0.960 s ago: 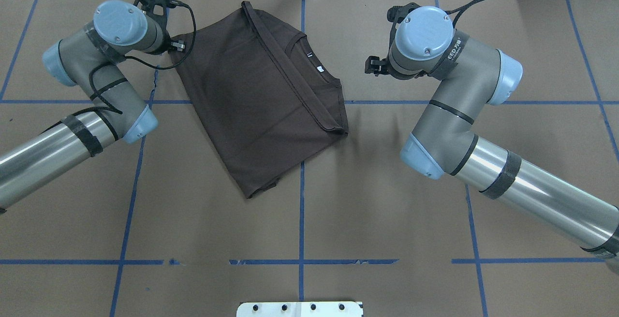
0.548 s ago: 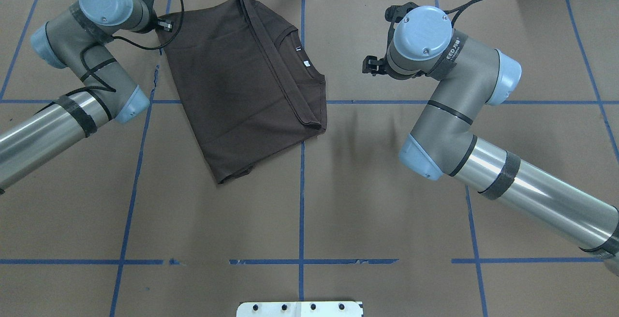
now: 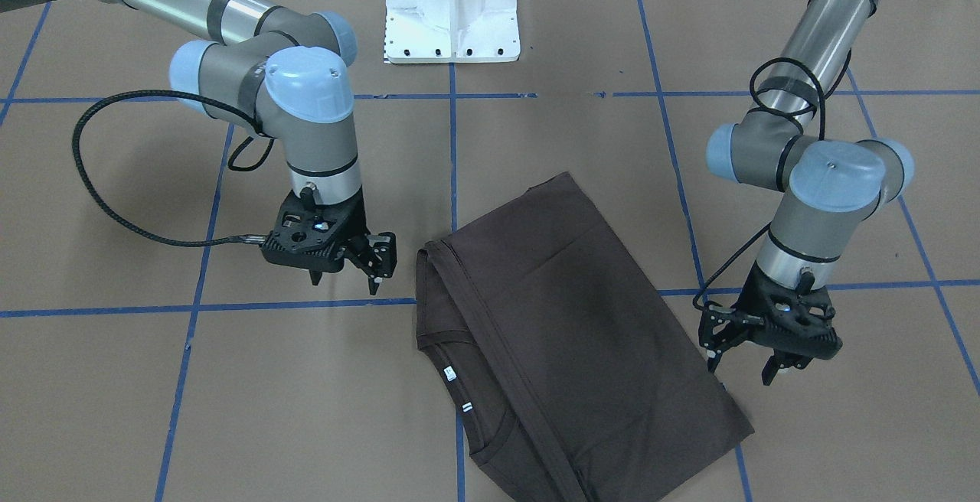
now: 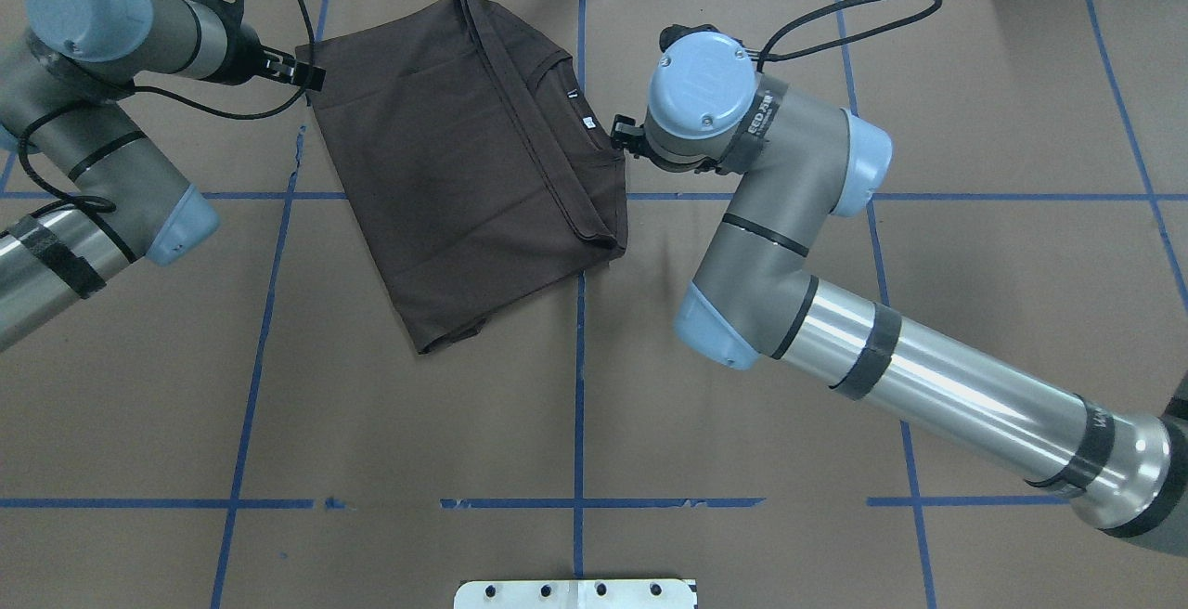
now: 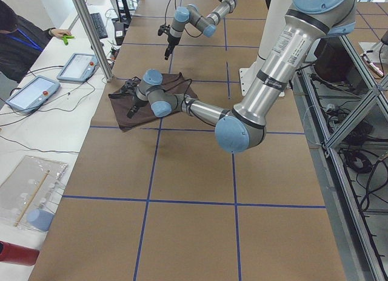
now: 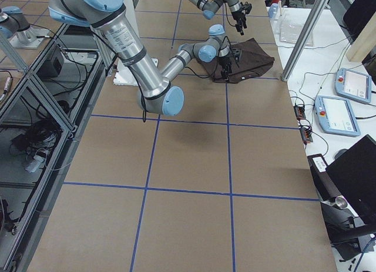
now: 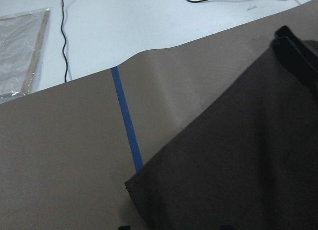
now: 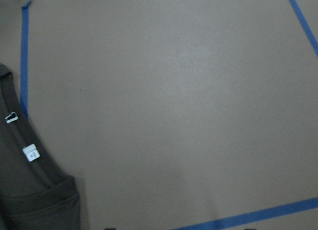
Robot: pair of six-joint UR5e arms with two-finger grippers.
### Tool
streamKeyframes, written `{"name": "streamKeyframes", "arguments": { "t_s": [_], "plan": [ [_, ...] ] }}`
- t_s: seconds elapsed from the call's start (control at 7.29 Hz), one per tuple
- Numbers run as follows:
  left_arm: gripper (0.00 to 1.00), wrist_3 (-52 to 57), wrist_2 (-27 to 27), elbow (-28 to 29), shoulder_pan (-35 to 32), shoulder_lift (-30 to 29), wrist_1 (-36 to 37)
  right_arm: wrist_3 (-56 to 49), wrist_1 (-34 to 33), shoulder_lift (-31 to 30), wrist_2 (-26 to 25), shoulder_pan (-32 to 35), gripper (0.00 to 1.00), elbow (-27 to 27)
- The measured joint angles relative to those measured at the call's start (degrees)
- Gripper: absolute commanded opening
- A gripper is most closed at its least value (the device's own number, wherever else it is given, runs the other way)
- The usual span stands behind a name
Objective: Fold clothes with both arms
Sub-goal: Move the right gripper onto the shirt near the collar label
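On the far side of the table (image 4: 742,423), to my left, my left gripper (image 3: 739,368) hangs with its jaws parted and empty, just at a corner of the dark brown T-shirt (image 3: 566,334); I cannot tell whether a fingertip touches the cloth. My right gripper (image 3: 344,276) is likewise spread and holds nothing, just beside the shirt's collar (image 3: 440,311) end. The shirt lies flat, askew to the blue tape lines (image 4: 578,386), already doubled over, with a hemmed edge running across it. I judge that one fold is made and at least another, plus squaring up, remains. The front-facing view shows both pairs of fingers apart, whereas overhead my right wrist hides most of that gripper. Only my right wrist camera shows the white neck tags (image 8: 31,152) up close.
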Motion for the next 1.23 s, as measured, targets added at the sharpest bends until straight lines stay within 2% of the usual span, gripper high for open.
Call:
{"name": "streamKeyframes", "arguments": {
  "t_s": [0.27, 0.41, 1.23],
  "plan": [
    [1.00, -0.31, -0.58, -1.71, 0.02, 0.91, -0.18, 1.24, 5.00, 5.57, -2.32, -2.32, 0.59, -9.44],
    [1.00, -0.40, -0.63, -1.89, 0.05, 0.97, -0.21, 1.33, 6.27, 6.95, -2.87, -2.96, 0.59, -12.33],
    [1.00, -0.41, -0.57, -1.86, 0.07, 1.40, -0.23, 1.02, 7.00, 7.39, -4.92, -4.05, 0.59, -16.60]
  ]
}}
